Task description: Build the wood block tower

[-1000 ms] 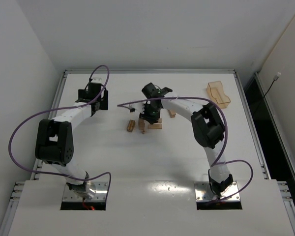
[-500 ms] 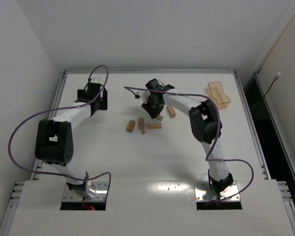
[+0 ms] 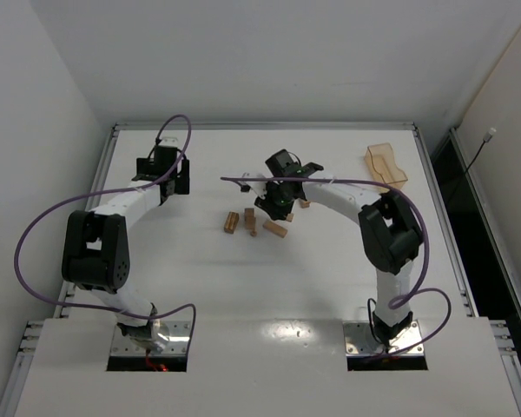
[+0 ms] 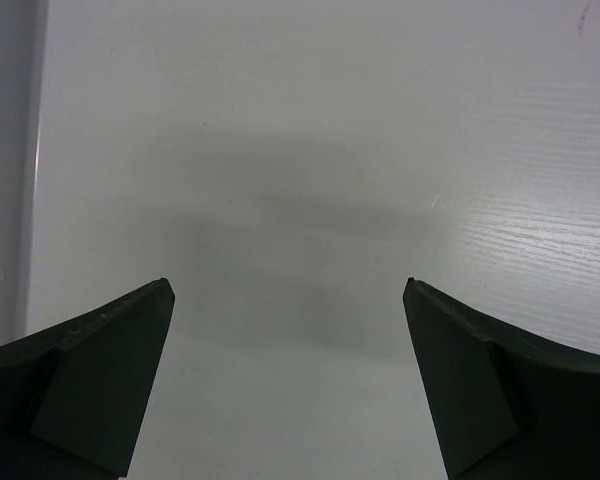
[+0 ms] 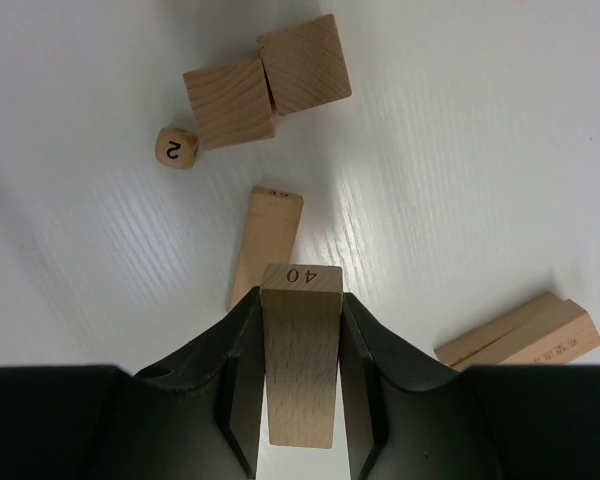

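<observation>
Beyond held wood block (image 5: 300, 360), perhaps die (image 5: 176, 147)

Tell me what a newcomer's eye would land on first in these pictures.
First, the right gripper near the middle of the table, clamped on a wood block stamped 40, over loose blocks scattered on the white surface. Next, the small die marked 2 beside two squarish blocks. Last, the left gripper, wide open over bare table at the far left.

Robotics lab: walled white table (image 3: 269, 287)
</observation>
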`<control>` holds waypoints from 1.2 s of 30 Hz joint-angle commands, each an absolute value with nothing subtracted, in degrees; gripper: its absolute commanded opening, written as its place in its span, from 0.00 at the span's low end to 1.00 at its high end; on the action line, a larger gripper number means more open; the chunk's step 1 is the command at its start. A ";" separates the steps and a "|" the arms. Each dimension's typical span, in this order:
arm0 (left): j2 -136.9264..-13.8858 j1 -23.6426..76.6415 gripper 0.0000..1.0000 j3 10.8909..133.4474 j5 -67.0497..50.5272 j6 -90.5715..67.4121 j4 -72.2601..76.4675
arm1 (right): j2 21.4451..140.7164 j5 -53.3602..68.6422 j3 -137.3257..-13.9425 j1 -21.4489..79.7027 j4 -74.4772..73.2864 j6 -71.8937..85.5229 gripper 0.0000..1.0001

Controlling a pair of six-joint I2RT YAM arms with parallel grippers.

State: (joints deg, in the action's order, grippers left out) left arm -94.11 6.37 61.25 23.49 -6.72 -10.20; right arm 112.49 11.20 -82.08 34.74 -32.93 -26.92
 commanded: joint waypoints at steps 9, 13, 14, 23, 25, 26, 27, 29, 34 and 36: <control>-92.72 5.80 0.99 63.19 23.12 -7.56 -8.79 | 119.35 16.16 -92.63 34.72 -40.87 -20.32 0.00; -92.72 5.80 0.99 63.19 23.12 -7.56 -8.79 | 120.41 16.96 -94.30 34.72 -42.19 -18.37 0.00; -92.72 5.80 0.99 63.19 23.12 -7.56 -8.79 | 120.93 16.96 -94.31 34.72 -42.80 -17.41 0.00; -92.72 5.80 0.99 63.19 23.12 -7.56 -8.79 | 121.38 16.44 -93.26 34.19 -42.98 -14.51 0.00; -92.72 5.80 0.99 63.19 23.12 -7.56 -8.79 | 121.38 15.91 -92.64 34.19 -42.36 -14.50 0.00; -92.72 5.80 0.99 63.19 23.12 -7.56 -8.79 | 121.38 15.39 -92.11 34.19 -41.84 -14.50 0.00; -92.72 5.80 0.99 63.19 23.12 -7.56 -8.79 | 121.38 15.38 -92.11 34.19 -41.84 -14.50 0.00; -92.72 5.80 0.99 63.19 23.12 -7.56 -8.79 | 120.85 14.24 -91.41 34.19 -40.79 -14.50 0.00; -92.72 5.80 0.99 63.19 23.12 -7.56 -8.79 | 120.85 13.54 -90.79 34.19 -40.78 -14.50 0.00; -92.72 5.80 0.99 63.19 23.12 -7.56 -8.79 | 120.85 13.54 -90.79 34.19 -40.25 -14.50 0.00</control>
State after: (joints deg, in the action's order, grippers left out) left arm -94.11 6.37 61.25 23.35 -6.72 -10.20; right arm 122.13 13.72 -90.74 34.59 -42.17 -15.38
